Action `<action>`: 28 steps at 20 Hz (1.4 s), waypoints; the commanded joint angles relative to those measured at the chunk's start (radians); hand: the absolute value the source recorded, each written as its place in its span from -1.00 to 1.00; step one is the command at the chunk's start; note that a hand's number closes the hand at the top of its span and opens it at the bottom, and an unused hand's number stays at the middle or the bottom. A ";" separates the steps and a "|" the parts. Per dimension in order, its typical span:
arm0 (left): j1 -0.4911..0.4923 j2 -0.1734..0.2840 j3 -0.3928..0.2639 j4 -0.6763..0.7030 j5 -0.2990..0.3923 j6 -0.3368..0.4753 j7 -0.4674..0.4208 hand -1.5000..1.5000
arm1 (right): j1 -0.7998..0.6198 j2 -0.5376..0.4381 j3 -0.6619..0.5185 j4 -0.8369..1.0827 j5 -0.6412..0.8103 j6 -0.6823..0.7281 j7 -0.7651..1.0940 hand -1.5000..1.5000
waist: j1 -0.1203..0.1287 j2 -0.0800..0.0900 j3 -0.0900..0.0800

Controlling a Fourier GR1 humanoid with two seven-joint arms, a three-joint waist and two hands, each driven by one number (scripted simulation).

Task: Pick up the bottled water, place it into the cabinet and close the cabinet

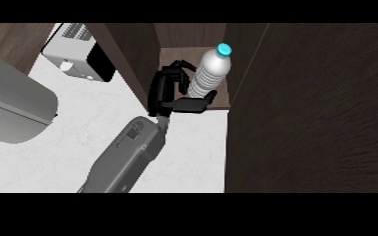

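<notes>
Left hand [168, 91] curled around lower part of upright bottled water [210, 71], inside open cabinet [193, 40]

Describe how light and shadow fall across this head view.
Head view: the white counter is brightly lit; the cabinet interior is dim, yet the bottled water stands pale against it; the left hand reads nearly black; no glare.

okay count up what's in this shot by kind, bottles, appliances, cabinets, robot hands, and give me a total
Bottles: 1, the clear plastic water bottle with a blue cap
Appliances: 1, the white and black toaster
Cabinets: 1, the dark wooden cabinet, open
Robot hands: 1, the black hand around the bottle
Total: 4
</notes>
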 commanded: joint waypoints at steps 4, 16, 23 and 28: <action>-0.222 0.000 0.007 0.156 0.053 0.136 0.105 1.00 | 0.041 -0.012 -0.047 -0.030 -0.112 0.047 -0.028 -1.00 | -0.016 0.000 0.000; -0.401 0.000 0.056 0.618 -0.022 0.157 -0.017 1.00 | 0.006 -0.018 -0.088 -0.038 -0.137 0.059 0.004 -1.00 | -0.039 0.016 0.000; -0.444 0.023 0.171 0.722 0.035 0.168 -0.086 1.00 | -0.063 -0.004 -0.076 -0.041 -0.137 0.046 0.037 -1.00 | -0.045 0.033 -0.002; -0.490 0.051 0.153 0.799 -0.009 0.193 -0.106 -1.00 | -0.038 -0.014 -0.106 -0.017 -0.165 0.074 0.009 -1.00 | -0.060 0.031 -0.001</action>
